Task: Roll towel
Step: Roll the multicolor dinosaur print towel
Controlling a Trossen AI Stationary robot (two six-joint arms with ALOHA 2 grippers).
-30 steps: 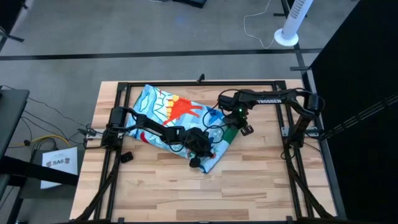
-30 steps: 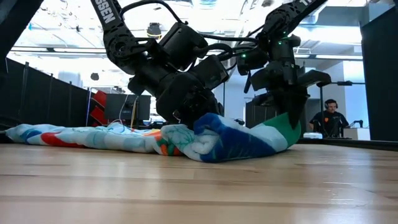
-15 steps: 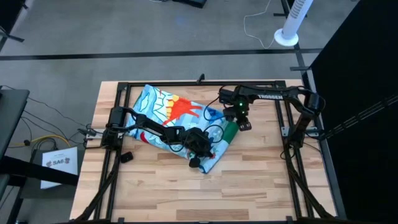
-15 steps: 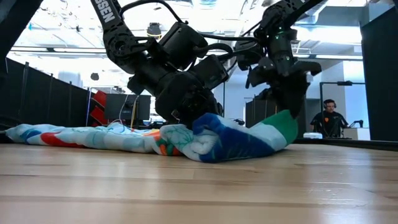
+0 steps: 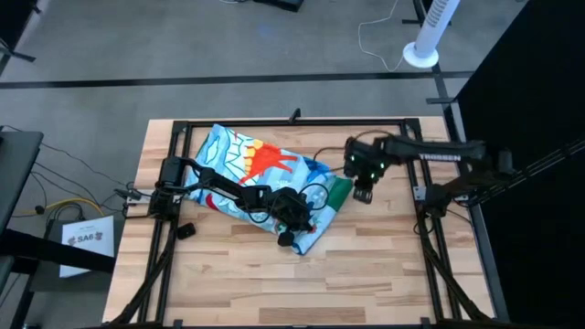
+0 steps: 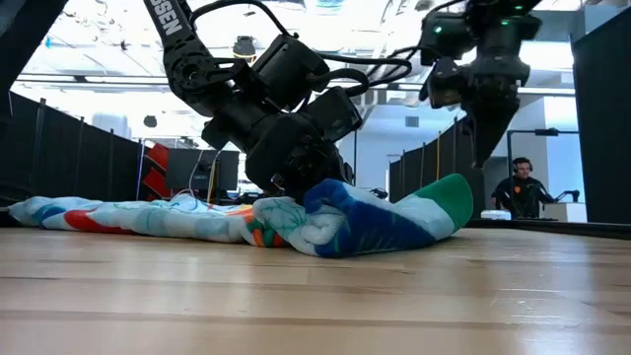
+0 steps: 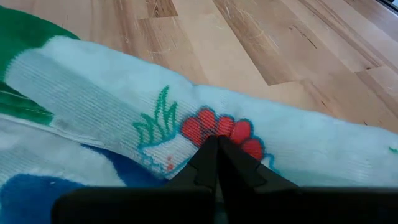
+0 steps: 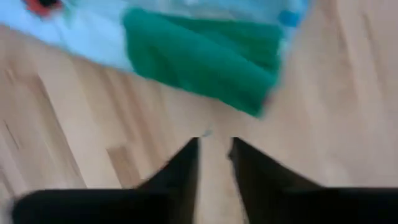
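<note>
Mid-roll: the towel (image 5: 260, 169) lies across the centre of the high view, spread flat toward the upper left and bunched into a partial roll at its lower-right end, where the left gripper (image 5: 291, 219) sits, fingers pinched tight on the folded edge in its wrist view. The right gripper (image 5: 363, 192) hangs just right of the towel's green corner (image 8: 205, 56), off the cloth, fingers slightly parted and holding nothing. Likely next move: right gripper regrips the green end so both turn the roll toward the flat part.

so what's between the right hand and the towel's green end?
Nothing: bare wood table between right hand and towel, per right wrist view.
</note>
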